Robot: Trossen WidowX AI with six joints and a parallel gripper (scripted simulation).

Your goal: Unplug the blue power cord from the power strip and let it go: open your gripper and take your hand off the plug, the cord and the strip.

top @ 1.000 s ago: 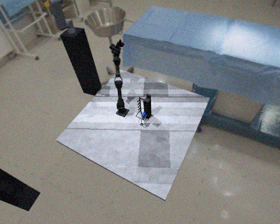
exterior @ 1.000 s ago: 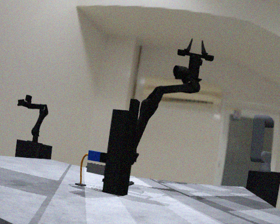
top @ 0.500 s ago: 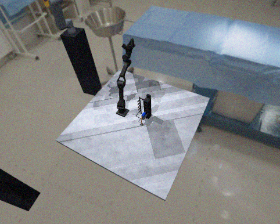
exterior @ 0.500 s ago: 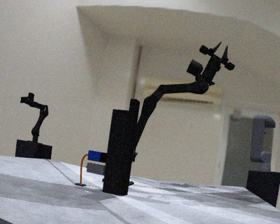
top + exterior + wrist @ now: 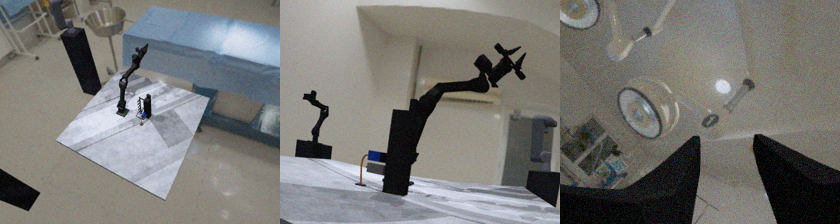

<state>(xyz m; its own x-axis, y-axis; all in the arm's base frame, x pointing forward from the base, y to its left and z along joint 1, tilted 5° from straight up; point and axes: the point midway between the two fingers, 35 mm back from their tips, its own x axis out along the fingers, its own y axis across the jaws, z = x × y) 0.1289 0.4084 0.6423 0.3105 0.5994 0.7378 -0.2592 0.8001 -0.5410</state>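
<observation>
plug (image 5: 374, 155) of blue sat seated in the side of the upright black power strip (image 5: 399, 151) near the middle of the tabletop, low on its body, with a grey plug (image 5: 376, 168) just beneath it and an orange cord (image 5: 362, 168) looping from there down to the surface; nothing had pulled it free yet. the gripper (image 5: 516, 59) was held high and well apart from the strip, pointed up and away toward the far edge, so the wrist view caught only ceiling and round surgical lamps (image 5: 640, 112) between its two dark fingers. the jaws stood partly closed with a clear gap and nothing between them, a narrowing that probably suited the width of the plug ahead of a reach down. the arm's base (image 5: 122, 111) stood just beside the strip. the tabletop (image 5: 116, 156) was a pale grey square with darker bands, set on a beige floor, with a blue-draped operating table (image 5: 209, 46), a steel basin on a stand (image 5: 106, 18) and a black pillar (image 5: 81, 61) around it.
</observation>
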